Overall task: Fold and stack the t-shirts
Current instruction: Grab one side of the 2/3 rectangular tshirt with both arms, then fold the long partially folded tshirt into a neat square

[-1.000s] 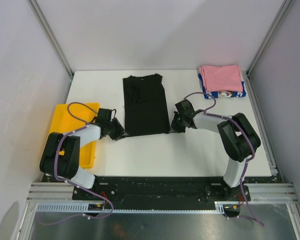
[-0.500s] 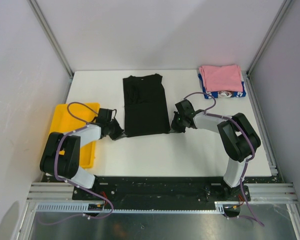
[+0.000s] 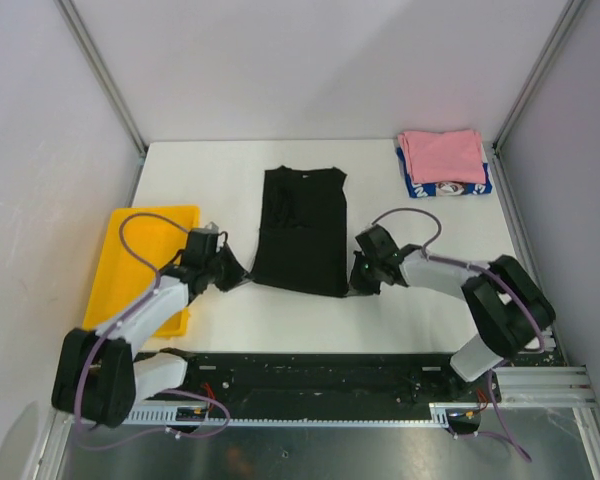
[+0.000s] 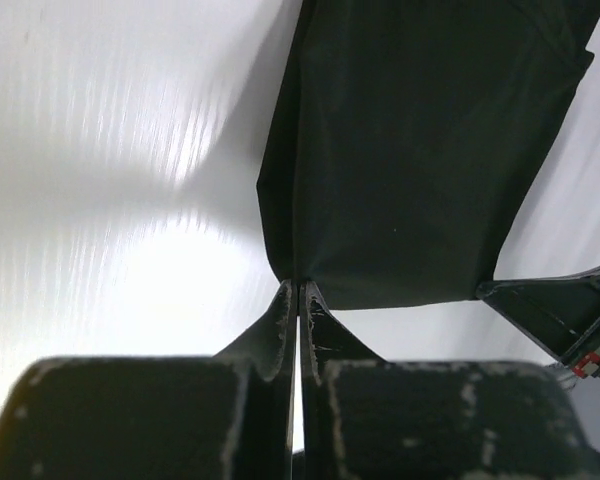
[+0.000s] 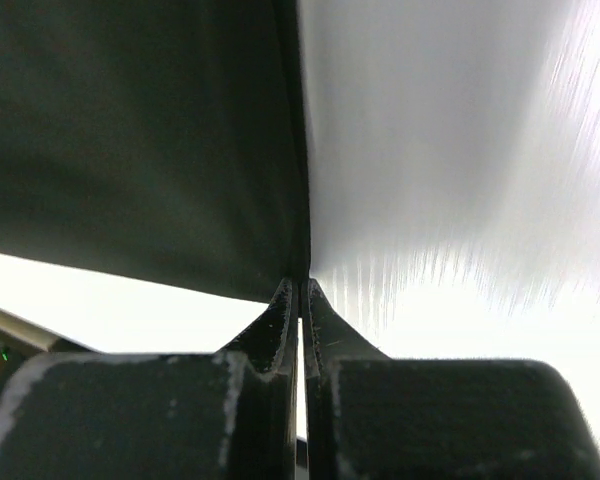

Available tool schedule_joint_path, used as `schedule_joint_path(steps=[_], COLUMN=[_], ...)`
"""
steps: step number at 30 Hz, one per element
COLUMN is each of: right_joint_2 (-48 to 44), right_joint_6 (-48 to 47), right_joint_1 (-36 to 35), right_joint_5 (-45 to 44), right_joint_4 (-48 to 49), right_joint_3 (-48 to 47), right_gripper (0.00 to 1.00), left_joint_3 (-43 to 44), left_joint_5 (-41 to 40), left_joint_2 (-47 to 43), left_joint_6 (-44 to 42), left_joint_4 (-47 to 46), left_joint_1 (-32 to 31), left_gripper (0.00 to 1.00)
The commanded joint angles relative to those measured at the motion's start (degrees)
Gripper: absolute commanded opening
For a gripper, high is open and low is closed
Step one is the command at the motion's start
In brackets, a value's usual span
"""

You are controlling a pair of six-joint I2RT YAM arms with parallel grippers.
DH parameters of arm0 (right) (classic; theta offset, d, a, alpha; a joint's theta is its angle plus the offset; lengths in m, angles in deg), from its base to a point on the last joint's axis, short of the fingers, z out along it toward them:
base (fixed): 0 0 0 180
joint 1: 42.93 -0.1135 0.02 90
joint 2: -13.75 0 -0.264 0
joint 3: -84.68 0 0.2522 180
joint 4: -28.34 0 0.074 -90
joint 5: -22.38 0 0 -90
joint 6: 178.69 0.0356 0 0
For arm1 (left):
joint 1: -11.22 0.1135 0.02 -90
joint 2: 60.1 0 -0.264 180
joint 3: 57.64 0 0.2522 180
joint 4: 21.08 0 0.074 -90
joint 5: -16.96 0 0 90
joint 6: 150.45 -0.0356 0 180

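I have two shirts done as far as I can judge: the pink t-shirt [image 3: 442, 155] lies folded on top of the blue-and-white t-shirt [image 3: 450, 187] at the far right corner of the counter [image 3: 210, 170]. The black t-shirt [image 3: 302, 232] is the one in hand. It lies in the middle of the counter as a long narrow strip, sides already turned in, running from the far edge toward the near edge, slightly skewed. My left end effector [image 4: 297, 290] is pressed together on the near left corner of that strip, and my right end effector [image 5: 300, 288] is pinching the near right corner the same way; both wrist views show the black cloth caught right at the fingertips. What I reckon is left: fold the strip crosswise, near end over far, then carry it to the pile at the far right corner. The yellow tray [image 3: 130, 260] sits at the left edge, apart from all this.
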Motion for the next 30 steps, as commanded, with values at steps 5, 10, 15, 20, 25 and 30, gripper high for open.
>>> schedule_joint_path(steps=[5,10,15,20,25,30], right_joint_2=[-18.2,-28.9,-35.0,-38.4,-37.8,-32.7], right_joint_6=[10.6,17.3,21.7,23.0,19.7,11.8], right_joint_1=[-9.9,-16.7,-20.8,-21.1,-17.5,-8.6], right_joint_5=[-6.8,-12.6,-16.4,-17.9,-18.9,-16.0], right_joint_4=[-8.2,-15.2,-19.8,-21.1,-21.8,-19.3], right_joint_3=[9.5,11.3,11.3,10.6,6.3,0.1], right_gripper=[0.0,0.0,0.0,0.0,0.0,0.0], left_joint_3=[-9.5,-12.0,-10.7,-5.7,1.3,9.3], left_joint_5=[-1.4,-1.7,-2.3,-2.3,-4.5,-7.6], left_joint_2=[-20.0,-31.5,-35.2,-34.1,-27.9,-17.9], left_joint_6=[2.6,6.2,6.8,5.3,3.0,0.3], left_joint_4=[11.8,17.1,19.8,21.3,21.4,19.9], left_joint_1=[-3.9,-8.3,-10.8,-10.8,-10.8,-9.9], left_gripper=[0.0,0.0,0.0,0.0,0.0,0.0])
